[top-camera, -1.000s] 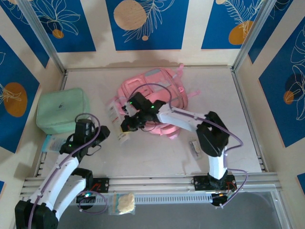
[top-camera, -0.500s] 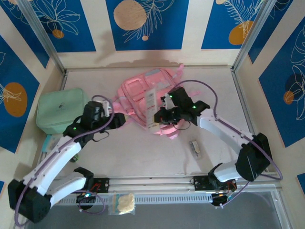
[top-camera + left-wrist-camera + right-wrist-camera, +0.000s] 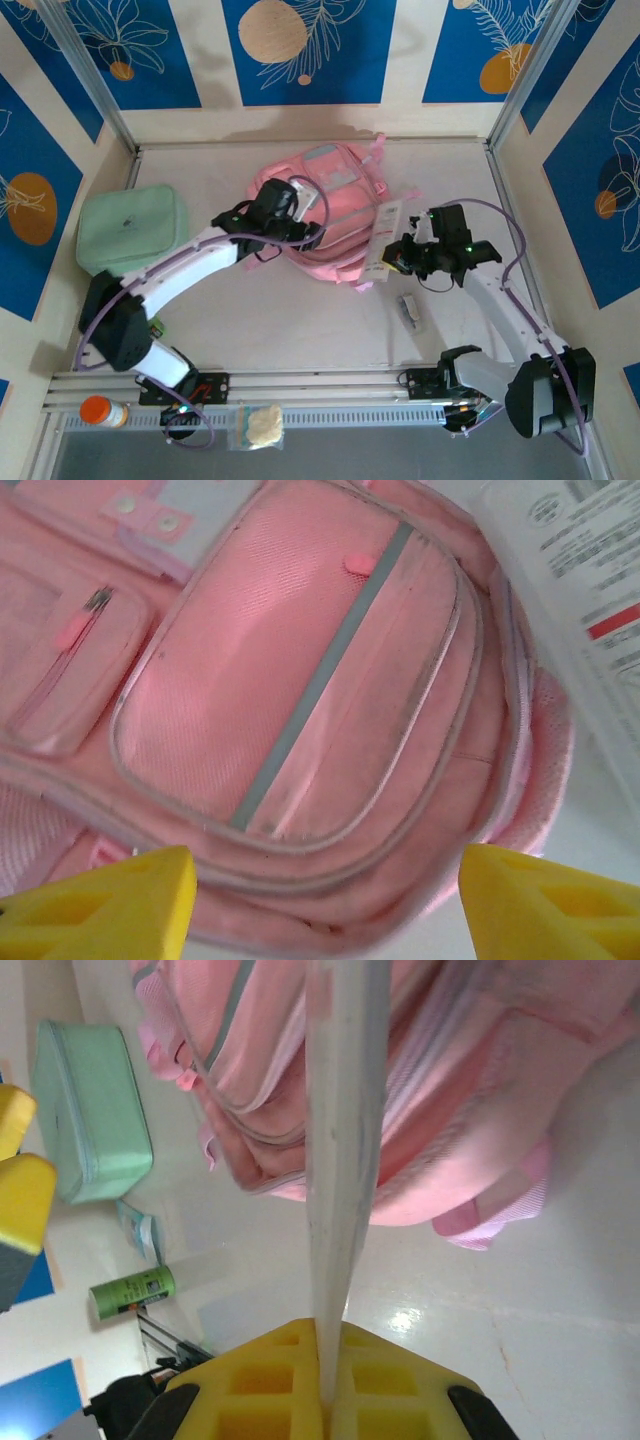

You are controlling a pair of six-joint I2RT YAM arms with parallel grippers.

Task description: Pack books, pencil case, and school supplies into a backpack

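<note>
pink backpack lies flat; right hand grips flat white item

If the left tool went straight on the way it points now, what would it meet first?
The backpack: its pink front pocket lies squarely ahead of the open left tool. How far is unclear, but nothing seems to lie between.

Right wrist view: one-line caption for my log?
Right gripper clamps a thin pale flat item edge-on before the pink backpack, mint-green case beyond.
</note>
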